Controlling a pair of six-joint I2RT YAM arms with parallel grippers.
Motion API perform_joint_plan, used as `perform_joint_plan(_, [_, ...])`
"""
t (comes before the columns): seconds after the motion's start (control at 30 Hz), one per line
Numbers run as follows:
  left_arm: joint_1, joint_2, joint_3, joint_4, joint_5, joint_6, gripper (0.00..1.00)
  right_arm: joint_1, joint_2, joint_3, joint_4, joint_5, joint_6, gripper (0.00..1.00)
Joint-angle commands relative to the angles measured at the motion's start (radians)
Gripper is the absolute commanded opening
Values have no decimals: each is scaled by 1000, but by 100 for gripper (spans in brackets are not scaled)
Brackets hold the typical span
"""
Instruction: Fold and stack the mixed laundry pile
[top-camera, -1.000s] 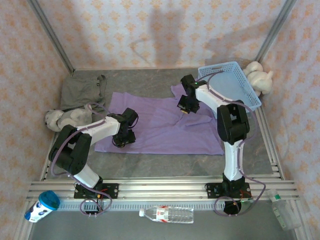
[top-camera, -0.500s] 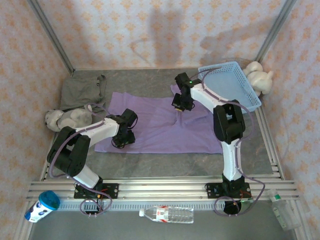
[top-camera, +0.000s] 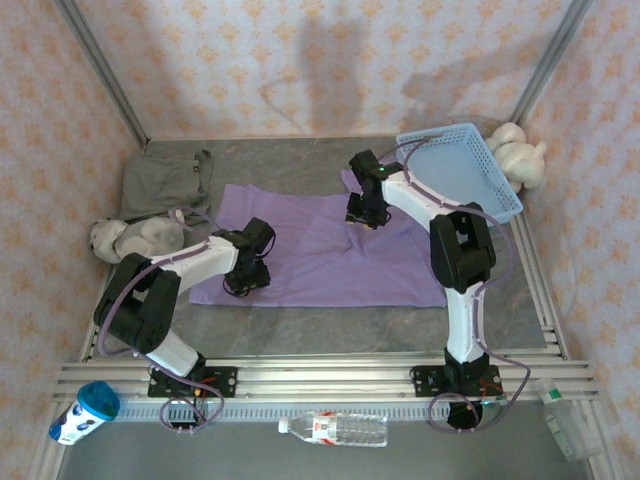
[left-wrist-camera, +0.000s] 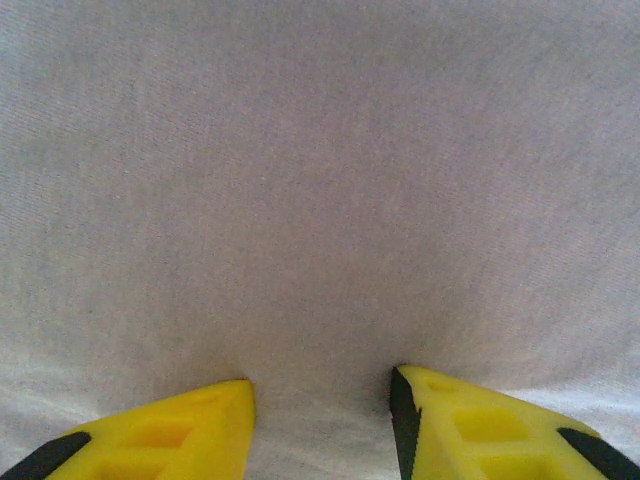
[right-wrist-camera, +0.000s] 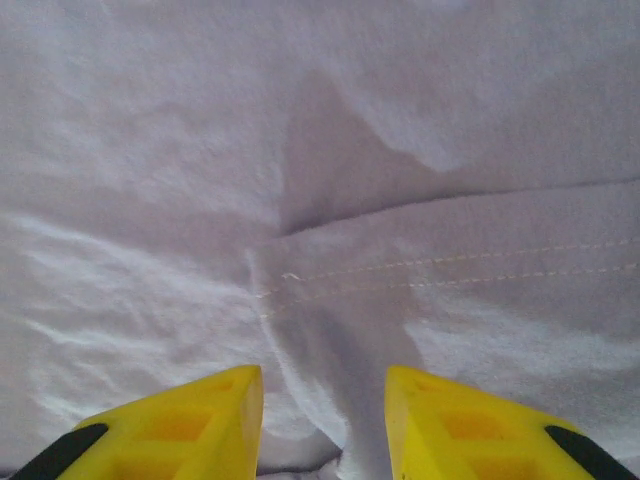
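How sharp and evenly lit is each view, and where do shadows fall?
Top external: sharp, evenly lit; soft grey shadows lie on the back wall. Left wrist: the purple T-shirt looks soft and low in contrast, its weave barely resolved. Right wrist: the stitched hem is crisp, and a fold beside it casts a dark wedge of shadow.

A mock-up robot test cell rather than a home: aluminium rails (top-camera: 320, 375) edge a grey tabletop (top-camera: 320, 325) boxed in by thin panels (top-camera: 300, 70) (peach floral wallpaper) on metal posts (top-camera: 100, 70).

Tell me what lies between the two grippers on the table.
The lavender T-shirt, spread flat, fills the stretch between the left gripper and the right gripper, as the top external view shows.
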Motion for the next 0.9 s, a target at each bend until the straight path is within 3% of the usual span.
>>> perform_joint_plan(0.0, [-6, 47, -29, -60, -62, 7, 42, 2, 6, 72, -13, 8, -20, 38])
perform_joint_plan(0.27, [-5, 21, -55, -43, -61, -14, 42, 26, 132, 176, -83, 89, -42, 37])
perform_joint_plan(0.57, [-6, 27, -57, -42, -61, -14, 42, 26, 187, 210, -96, 89, -29, 30])
perform_joint_plan(0.87, [-6, 32, -61, -34, -62, -14, 42, 26, 169, 249, -123, 83, -18, 0])
